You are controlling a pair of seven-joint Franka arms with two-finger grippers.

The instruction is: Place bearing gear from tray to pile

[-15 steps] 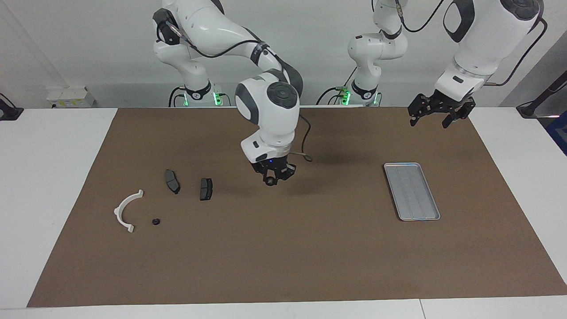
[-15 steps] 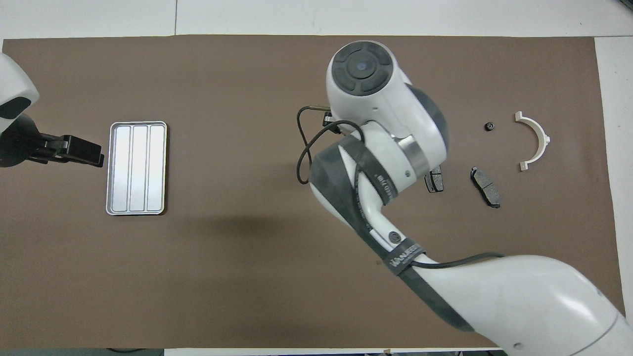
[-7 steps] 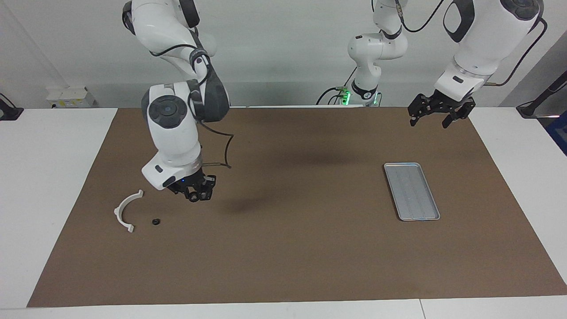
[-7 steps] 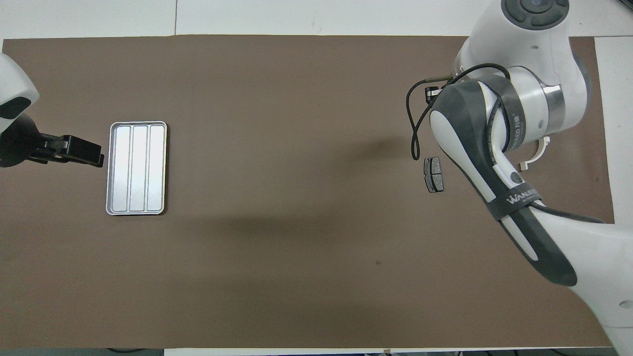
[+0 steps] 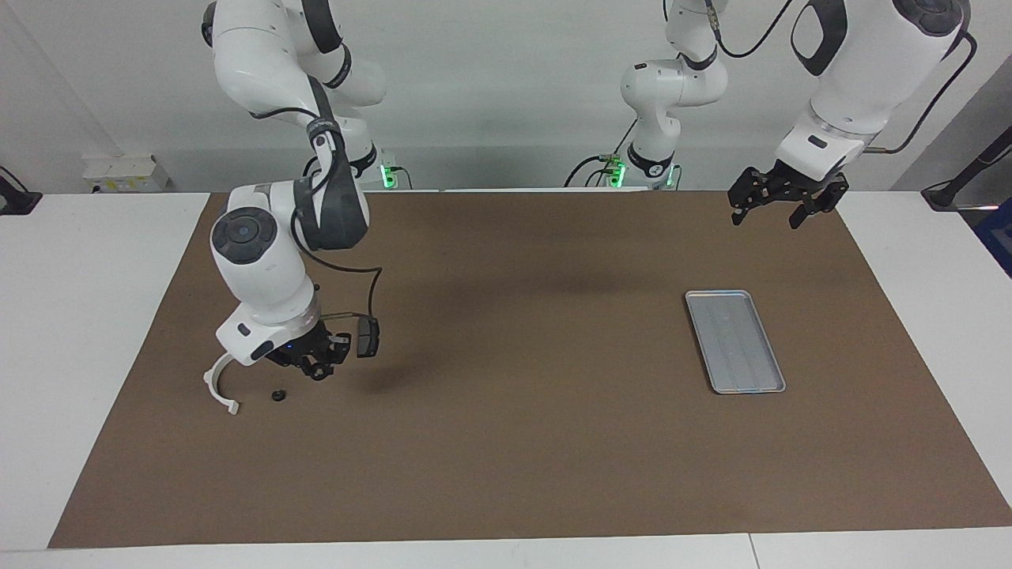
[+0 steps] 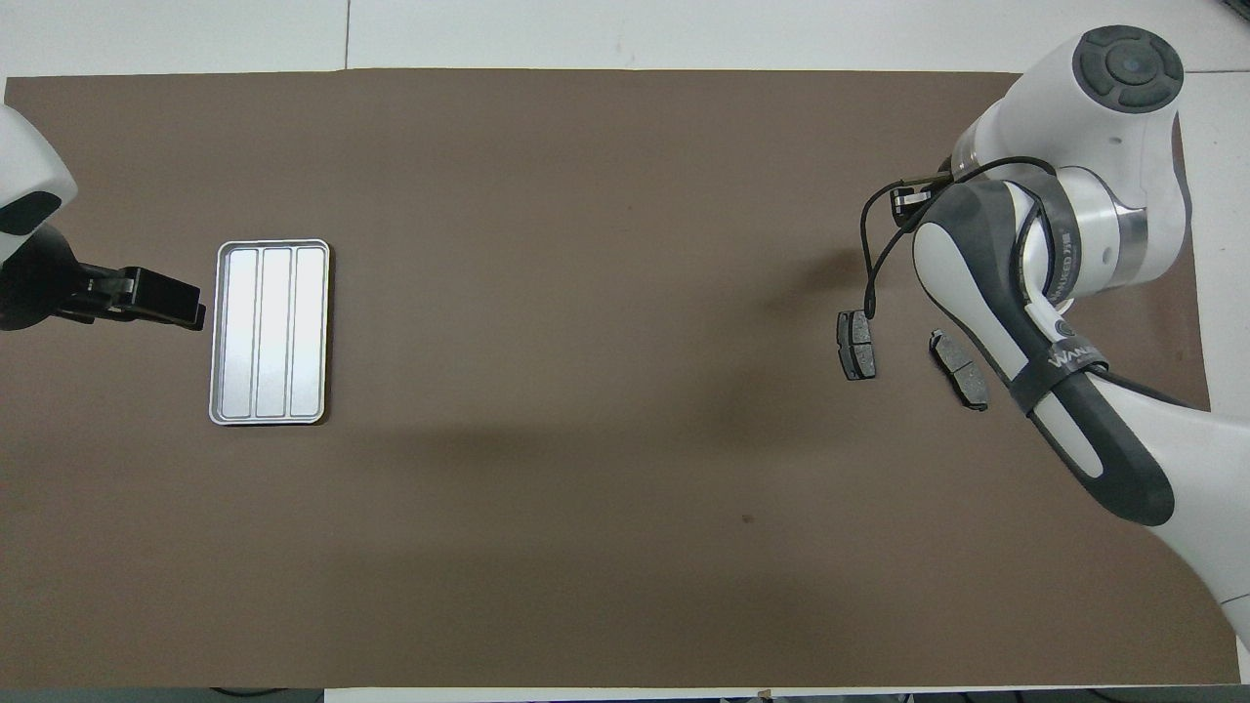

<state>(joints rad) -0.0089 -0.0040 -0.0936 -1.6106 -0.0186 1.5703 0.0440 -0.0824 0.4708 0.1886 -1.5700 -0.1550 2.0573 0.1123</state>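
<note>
My right gripper (image 5: 317, 367) hangs low over the pile, between the white curved arc (image 5: 215, 385) and a dark brake pad (image 5: 368, 337). It is shut on a small dark round piece, the bearing gear. The overhead view shows both brake pads (image 6: 856, 344) (image 6: 959, 368), but the right arm hides the arc and the gripper there. The silver ridged tray (image 5: 716, 381) (image 6: 270, 244) lies toward the left arm's end with nothing on it. My left gripper (image 5: 779, 207) (image 6: 186, 310) waits open in the air beside the tray.
A small black round part (image 5: 277, 395) lies on the brown mat (image 5: 514, 442) next to the arc, close under the right gripper. A black cable (image 5: 371, 288) loops from the right wrist. White table borders the mat.
The right arm has swung from over the mat's middle to over the pile and come down lower, still shut on the small piece. The left arm has not moved.
</note>
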